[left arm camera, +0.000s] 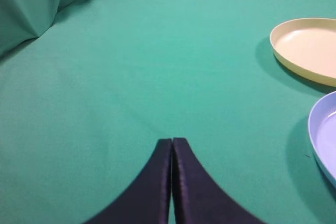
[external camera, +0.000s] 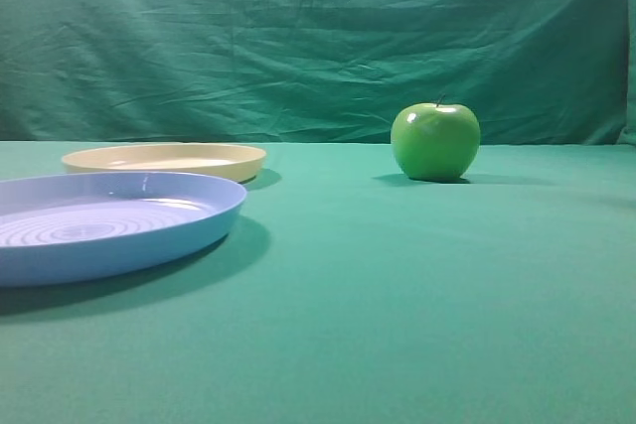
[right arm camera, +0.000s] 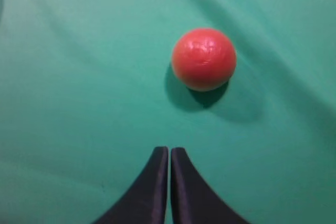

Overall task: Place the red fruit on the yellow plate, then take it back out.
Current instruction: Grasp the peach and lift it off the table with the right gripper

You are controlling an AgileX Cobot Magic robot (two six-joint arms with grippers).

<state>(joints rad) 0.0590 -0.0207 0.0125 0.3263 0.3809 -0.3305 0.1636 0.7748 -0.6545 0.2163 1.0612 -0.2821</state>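
The job has not started yet. The red fruit (right arm camera: 203, 59) sits by itself on the green cloth (external camera: 397, 295), and nothing holds it. It shows only in the right wrist view, where it lies a little past the tips of the right gripper (right arm camera: 169, 153) and a bit off to one side. It does not touch the claw.

The right gripper is pressed tight together with nothing inside. The left gripper (left arm camera: 171, 144) is squeezed together too, and it holds nothing. It hangs over bare cloth, with the plates off to its side.

I think the first step is still to come: picking up the red fruit. For that, the right claw needs to spread wide, line up with the fruit, come down around it, and squeeze gently. The fruit is round and smooth, so it could roll away if it gets bumped.

The yellow plate (external camera: 238, 161) has nothing in it. It sits just behind the blue plate (external camera: 119, 245), which has nothing in it either. The green apple (external camera: 435, 141) stands well away from the yellow plate, on the cloth. It is not part of the job.
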